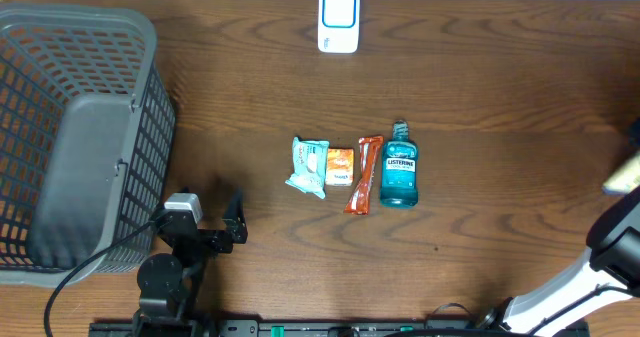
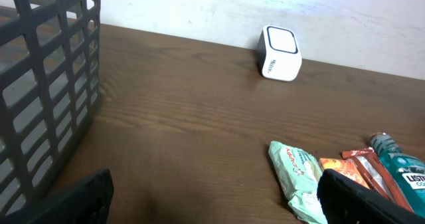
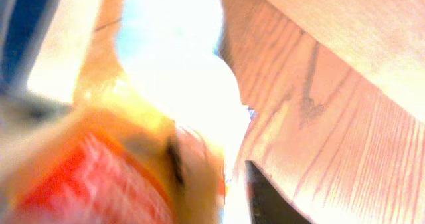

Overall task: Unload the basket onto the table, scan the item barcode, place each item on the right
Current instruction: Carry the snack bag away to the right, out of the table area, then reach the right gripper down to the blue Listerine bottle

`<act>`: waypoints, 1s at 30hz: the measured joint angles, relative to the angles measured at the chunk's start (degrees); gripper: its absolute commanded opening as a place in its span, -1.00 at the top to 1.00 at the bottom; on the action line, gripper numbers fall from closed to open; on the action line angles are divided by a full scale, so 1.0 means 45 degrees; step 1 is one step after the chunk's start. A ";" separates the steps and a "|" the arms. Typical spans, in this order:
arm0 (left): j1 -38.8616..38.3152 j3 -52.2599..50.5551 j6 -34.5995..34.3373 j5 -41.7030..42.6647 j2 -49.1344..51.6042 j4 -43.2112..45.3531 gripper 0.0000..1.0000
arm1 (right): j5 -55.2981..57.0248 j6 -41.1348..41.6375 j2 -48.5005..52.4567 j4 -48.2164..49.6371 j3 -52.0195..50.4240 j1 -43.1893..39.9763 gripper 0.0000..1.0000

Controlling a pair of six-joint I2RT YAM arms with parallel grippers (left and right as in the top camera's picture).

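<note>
Dark grained wood table (image 1: 500, 97), grey plastic basket (image 1: 150, 147), glossy white scanner (image 1: 339, 19)

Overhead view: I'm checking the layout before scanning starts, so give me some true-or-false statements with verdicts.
1. The mouthwash bottle lies at the right end of the item row. True.
2. The scanner sits inside the basket. False: it stands on the table, near the far edge.
3. The left gripper is open. True.
4. The basket holds the teal packet. False: it lies on the table, at the row's left end.
</note>
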 measured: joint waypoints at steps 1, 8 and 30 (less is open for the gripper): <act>-0.0005 0.0000 0.0005 0.0000 0.0000 0.0000 -0.95 | -0.0049 0.0248 0.0000 0.0068 -0.0005 -0.0204 -0.37; -0.0005 0.0000 0.0000 0.0000 0.0000 0.0000 -0.96 | -0.2375 0.0500 -0.0321 0.0277 -0.0005 -0.0656 -0.98; 0.0000 0.0000 0.0000 0.0000 0.0000 0.0000 -0.96 | -0.9544 0.1501 -0.4454 -0.3808 0.0175 0.8592 -0.92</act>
